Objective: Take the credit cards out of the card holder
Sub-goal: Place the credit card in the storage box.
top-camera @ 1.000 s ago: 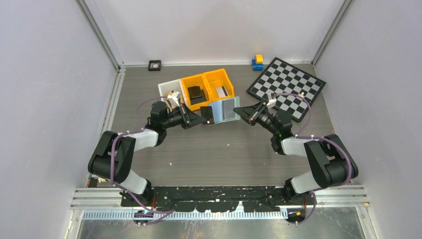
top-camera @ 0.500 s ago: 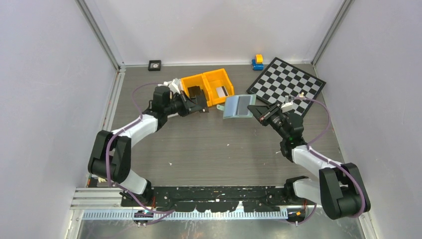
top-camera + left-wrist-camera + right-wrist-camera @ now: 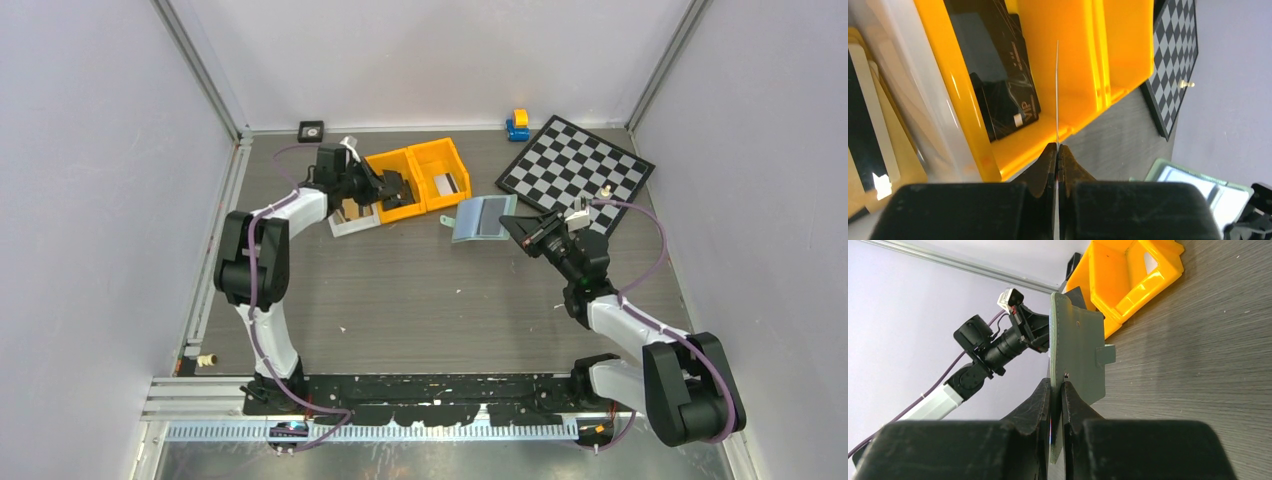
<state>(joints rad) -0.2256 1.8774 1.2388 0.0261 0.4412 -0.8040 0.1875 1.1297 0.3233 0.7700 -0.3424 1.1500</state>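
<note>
Grey wood-grain table (image 3: 420, 300) fills the enclosure, and all the action sits at its far side. The left gripper (image 3: 1057, 151) is clamped tight on a card (image 3: 1057, 90), seen edge-on as a thin line. It is poised over an orange bin (image 3: 1080, 60) where a black card (image 3: 998, 70) lies. The right gripper (image 3: 1057, 390) is pinched shut on one edge of the card holder (image 3: 1075, 350). As far as I can judge, the holder is held up off the table, between the bins and the checkerboard (image 3: 578, 170).

My first worry is the card. Only a sliver of it sits between the fingers, and it stands close to the wall this bin shares with its neighbour. Let go like that, it could strike the rim and tip into the wrong bin or out onto the table.

The holder looks just as precarious. It is gripped by a narrow margin, so a quick swing of the arm could make it pivot or slip free. From above, a dark patch shows in its sleeve. I cannot tell whether that is another card. If it is, a steep tilt might let it slide out on its own.
</note>
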